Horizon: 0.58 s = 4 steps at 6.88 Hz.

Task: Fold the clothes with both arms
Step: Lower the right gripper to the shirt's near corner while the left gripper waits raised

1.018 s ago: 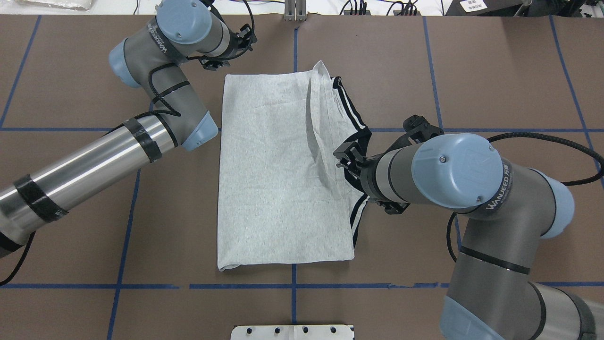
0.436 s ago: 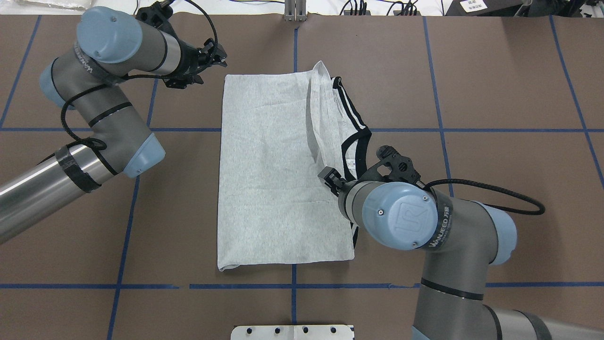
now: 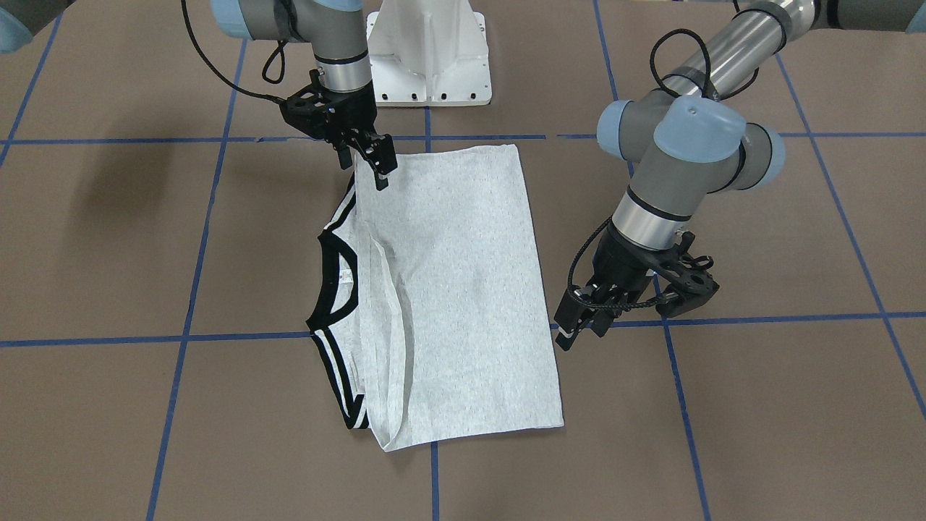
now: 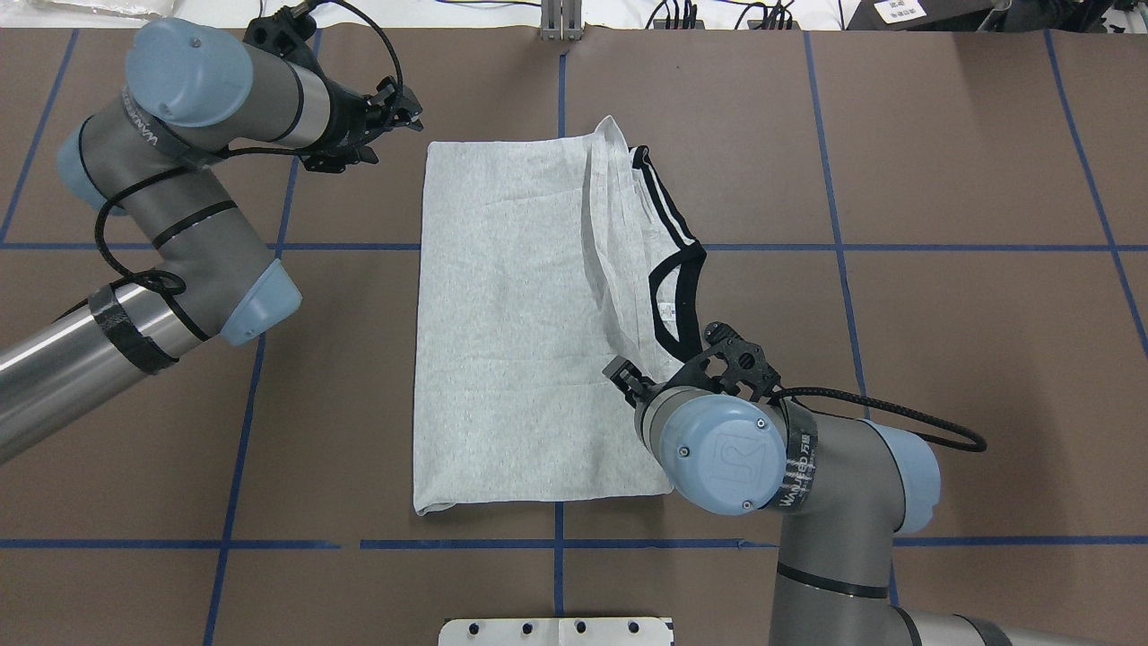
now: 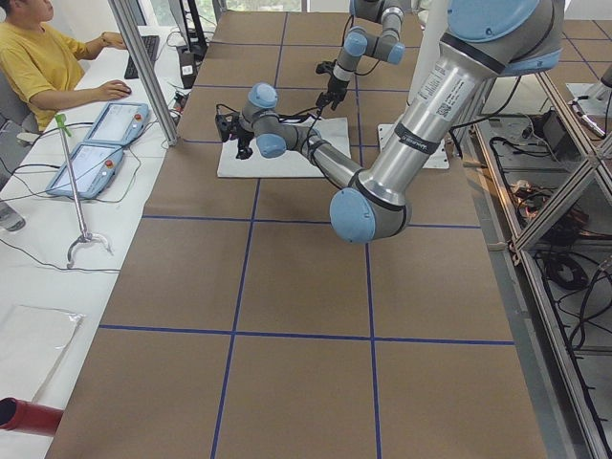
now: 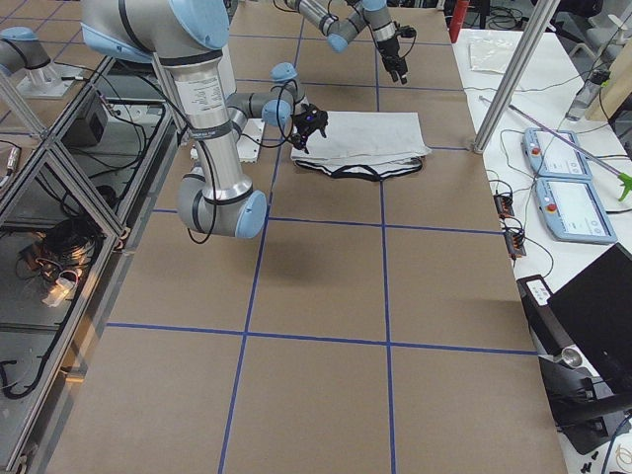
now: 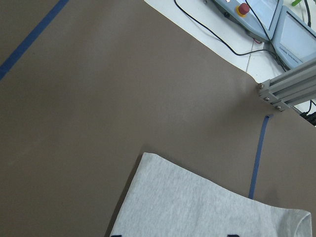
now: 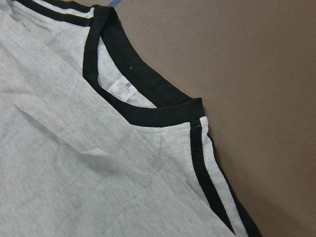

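— Where is the T-shirt (image 4: 529, 323) being seen?

— It is being shown lying flat on the brown table (image 4: 942, 135), folded lengthwise into a grey rectangle with the plain side up. Its black collar (image 4: 679, 296) and the black-and-white stripes (image 4: 662, 202) are being left exposed along one long edge, where the fabric is lying slightly rumpled.

— How is the right gripper (image 3: 376, 163) being held?

— It is being held over that collar-side edge, toward the T-shirt's corner nearest the robot. Its jaws seem to be parted with nothing between them, though the angle is poor.

— And the left gripper (image 4: 405, 103)?

— It is being held off the T-shirt, just beside the far corner on the side opposite the collar. Its jaws are being held apart and nothing is being gripped.

— What is being seen farther out from the T-shirt?

— Blue tape lines (image 4: 834, 135) are being shown crossing the table around it. A white pedestal base (image 3: 427, 43) is being seen on its robot side. Beyond its far side, a person (image 5: 38, 57) in a yellow top is being seen seated at a white desk (image 5: 29, 287), with two control pendants (image 5: 115, 124) lying there.
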Tool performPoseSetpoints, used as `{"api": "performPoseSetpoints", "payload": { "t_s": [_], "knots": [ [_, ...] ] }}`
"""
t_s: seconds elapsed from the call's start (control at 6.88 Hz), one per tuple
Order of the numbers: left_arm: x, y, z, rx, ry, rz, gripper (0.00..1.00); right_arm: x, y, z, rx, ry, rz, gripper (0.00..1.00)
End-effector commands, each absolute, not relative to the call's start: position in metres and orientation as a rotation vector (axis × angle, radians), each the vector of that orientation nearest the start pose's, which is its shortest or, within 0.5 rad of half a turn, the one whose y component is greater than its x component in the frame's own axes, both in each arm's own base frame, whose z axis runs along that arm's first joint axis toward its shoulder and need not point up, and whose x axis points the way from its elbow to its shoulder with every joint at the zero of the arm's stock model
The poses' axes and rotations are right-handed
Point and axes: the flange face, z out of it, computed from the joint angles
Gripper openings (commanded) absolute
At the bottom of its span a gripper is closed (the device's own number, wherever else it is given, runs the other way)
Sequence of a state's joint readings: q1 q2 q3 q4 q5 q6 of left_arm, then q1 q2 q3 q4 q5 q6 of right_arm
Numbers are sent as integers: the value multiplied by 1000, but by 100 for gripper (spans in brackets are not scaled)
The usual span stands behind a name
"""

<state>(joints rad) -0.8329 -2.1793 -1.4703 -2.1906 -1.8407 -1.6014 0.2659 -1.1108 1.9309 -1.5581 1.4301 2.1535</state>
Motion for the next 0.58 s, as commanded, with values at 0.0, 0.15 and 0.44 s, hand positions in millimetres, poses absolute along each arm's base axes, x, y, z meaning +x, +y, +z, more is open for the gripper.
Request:
{"api": "performPoseSetpoints", "payload": {
  "t_s": [0.0, 0.15, 0.44],
  "knots": [
    [402, -601, 272, 220, 1145, -614, 77, -560, -289, 276, 5, -805, 837, 99],
    [402, -601, 271, 220, 1146, -613, 77, -563, -289, 275, 5, -804, 836, 98],
    [402, -601, 272, 220, 1145, -616, 77, -566, -284, 277, 1, -801, 830, 80]
  ]
}}
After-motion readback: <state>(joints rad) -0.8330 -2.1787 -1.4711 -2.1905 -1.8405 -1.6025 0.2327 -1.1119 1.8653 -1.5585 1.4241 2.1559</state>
